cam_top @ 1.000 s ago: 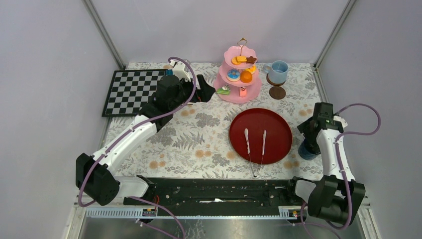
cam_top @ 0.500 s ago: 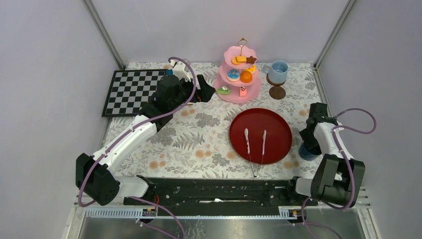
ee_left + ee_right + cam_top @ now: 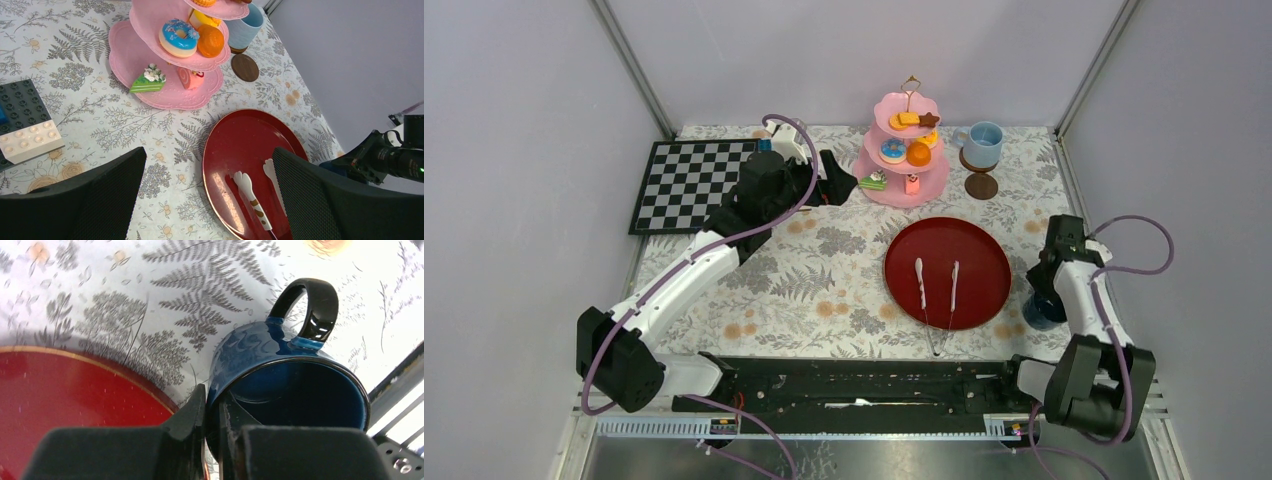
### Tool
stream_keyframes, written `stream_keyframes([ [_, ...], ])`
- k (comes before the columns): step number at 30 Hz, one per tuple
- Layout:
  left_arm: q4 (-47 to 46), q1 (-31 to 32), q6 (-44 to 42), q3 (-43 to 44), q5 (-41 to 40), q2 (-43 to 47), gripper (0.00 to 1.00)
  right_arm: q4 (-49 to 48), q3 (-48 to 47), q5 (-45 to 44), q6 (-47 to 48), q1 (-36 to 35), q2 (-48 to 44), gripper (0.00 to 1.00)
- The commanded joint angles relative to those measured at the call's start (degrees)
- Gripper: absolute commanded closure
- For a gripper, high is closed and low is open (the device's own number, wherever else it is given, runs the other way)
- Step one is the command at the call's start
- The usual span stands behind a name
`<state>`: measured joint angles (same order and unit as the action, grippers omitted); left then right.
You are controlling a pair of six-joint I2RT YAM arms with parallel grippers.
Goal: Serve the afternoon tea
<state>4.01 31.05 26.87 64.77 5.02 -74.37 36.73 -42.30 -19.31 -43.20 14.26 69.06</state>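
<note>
The pink three-tier stand (image 3: 907, 150) stands at the back, holding toy sweets, among them a blue donut (image 3: 178, 36) and a green cake slice (image 3: 146, 82). To its right a light blue cup (image 3: 983, 143) stands beside a bare brown saucer (image 3: 981, 186). A dark blue cup (image 3: 285, 385) sits right of the red tray. My right gripper (image 3: 214, 405) is shut on this cup's rim, one finger inside and one outside. Just left of the stand, my left gripper (image 3: 207, 190) hangs open, holding nothing.
A dark red round tray (image 3: 979, 260) in the middle right carries white tongs (image 3: 920, 283). A checkerboard (image 3: 686, 183) lies at the back left, and toy bricks (image 3: 27, 140) lie near it. The metal frame rail runs close to the dark blue cup's right.
My right gripper has closed onto the dark blue cup's rim, and the right arm has shifted slightly over it. The left arm has not moved.
</note>
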Motion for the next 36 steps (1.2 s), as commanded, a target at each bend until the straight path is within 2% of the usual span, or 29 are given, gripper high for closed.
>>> stream_keyframes([
  [1,-2.17,0.1,0.07,1.11,0.7,0.11,0.01,-10.59,1.74,10.71,20.3,-0.02,-7.01,1.0],
  [5,-2.14,0.07,-0.04,1.14,0.38,-0.02,0.01,-20.42,3.27,21.55,35.98,-0.02,-11.54,1.0],
  [8,-1.87,0.07,-0.47,1.11,-0.53,0.31,0.01,-21.47,0.02,24.03,43.33,-0.02,-11.44,1.0],
  [10,-1.74,0.07,-0.66,1.19,-0.8,0.51,0.01,-20.28,-3.18,24.28,48.64,-0.02,-9.31,1.0],
  [13,-1.66,-0.02,-0.92,1.21,-1.09,0.58,0.01,-16.2,-8.24,29.72,59.39,-0.15,-4.43,1.0],
  [17,-1.55,-0.02,-1.29,1.06,-1.88,0.72,0.01,-11.87,-14.68,34.36,66.55,-1.76,2.12,1.0],
  [20,-1.53,-0.02,-1.45,1.13,-1.98,0.71,0.01,-13.05,-16.6,32.96,71.77,-4.26,4.76,1.0],
  [26,-1.28,-0.02,-1.65,1.37,-2.05,0.29,0.01,-14.58,-20.24,39.85,90.11,-6.0,11.23,1.0],
  [28,-1.13,-0.02,-1.65,1.51,-2.0,0.06,0.01,-11.55,-24.37,41.84,96.63,-6.0,16.35,1.0],
  [31,-0.72,-0.03,-1.65,1.89,-1.93,-0.47,0.01,1.09,-37.4,43.55,108.82,-6.96,26.57,1.0],
  [34,-0.65,-0.02,-1.65,1.92,-1.81,-1.22,0.01,10.84,-46.76,40.35,112.29,-7.58,34.06,1.0],
  [36,-0.53,-0.02,-1.65,1.94,-1.87,-1.6,0.01,12.0,-48.26,40.25,114.22,-7.58,35.82,1.0],
])
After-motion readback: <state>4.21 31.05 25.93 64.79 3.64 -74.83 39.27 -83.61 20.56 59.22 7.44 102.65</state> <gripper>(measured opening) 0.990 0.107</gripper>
